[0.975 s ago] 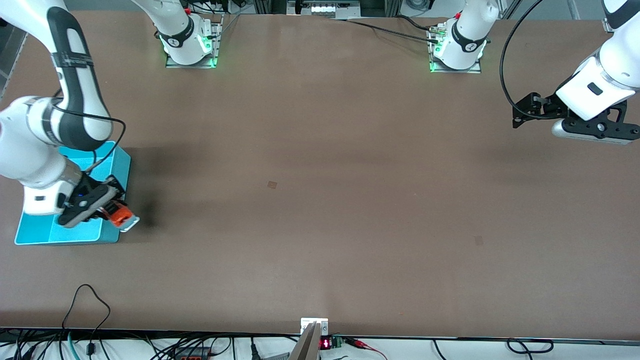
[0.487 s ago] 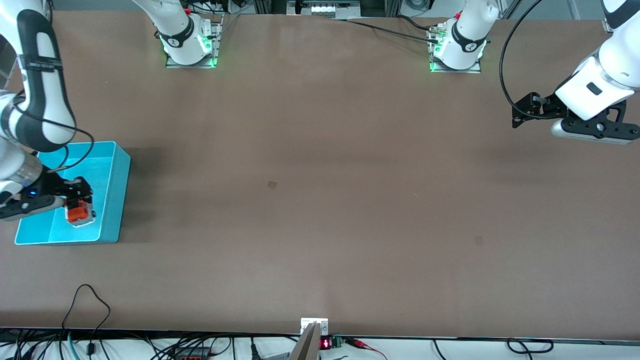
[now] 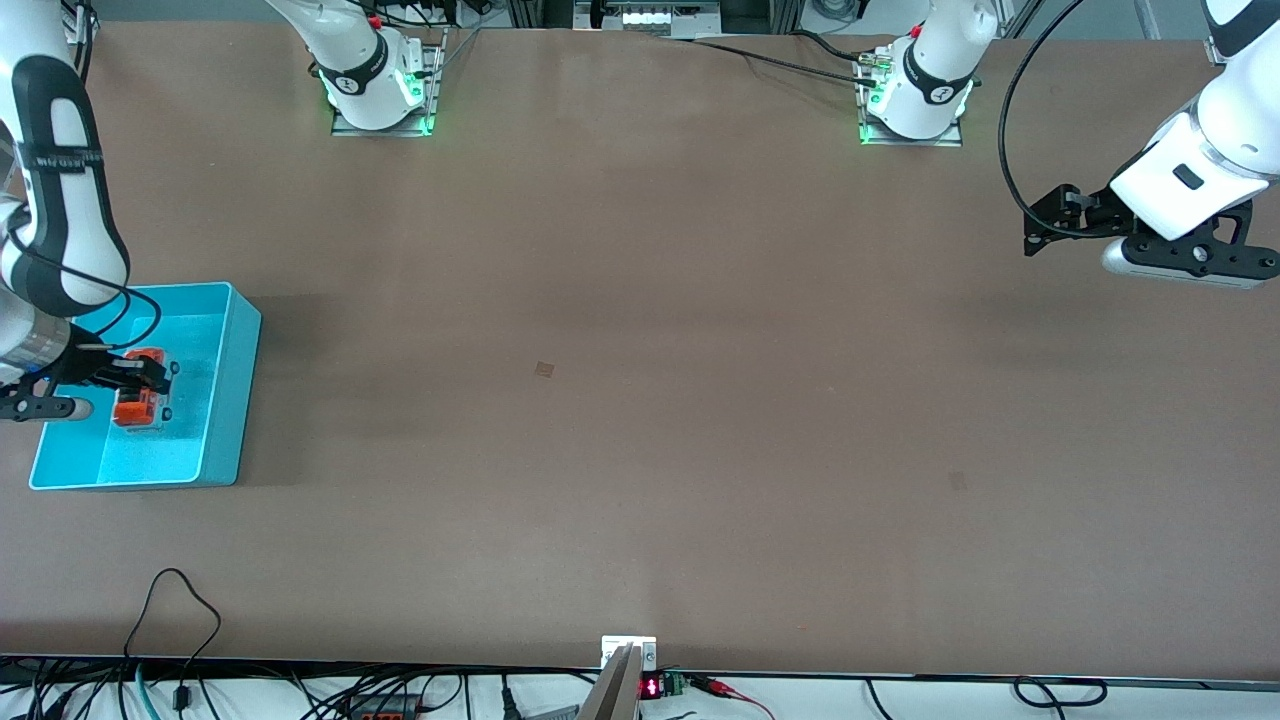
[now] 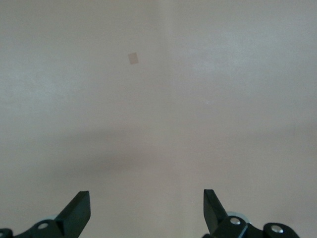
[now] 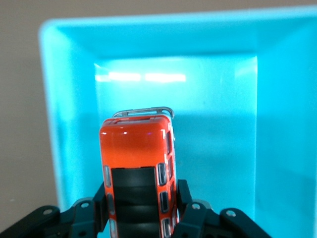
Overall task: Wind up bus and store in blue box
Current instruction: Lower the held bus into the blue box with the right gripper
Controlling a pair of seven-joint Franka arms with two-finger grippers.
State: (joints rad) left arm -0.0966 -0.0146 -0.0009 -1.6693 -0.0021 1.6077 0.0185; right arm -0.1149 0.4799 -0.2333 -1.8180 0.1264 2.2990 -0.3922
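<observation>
Right gripper (image 3: 128, 385) low over the blue box (image 3: 228, 400), inside its walls, at the right arm's end of the table. Fingers squeezed tight on the bus (image 3: 138, 400), one on each side. Orange bus with a dark roof, held above the floor of the box; hard to tell if touching it. From the right wrist camera: bus (image 5: 138, 173) pinched between the two black fingers (image 5: 101, 208), orange end pointing at one end wall of the box (image 5: 74, 89).

Brown table (image 3: 640, 400) in the middle, with one small paler square patch (image 3: 544, 369) on it.

Left gripper (image 3: 1045, 225) up in the air over the left arm's end of the table, waiting. Fingers wide apart, nothing between them. From the left wrist camera: two black fingertips (image 4: 79, 213) with only table (image 4: 158, 124) under them.
</observation>
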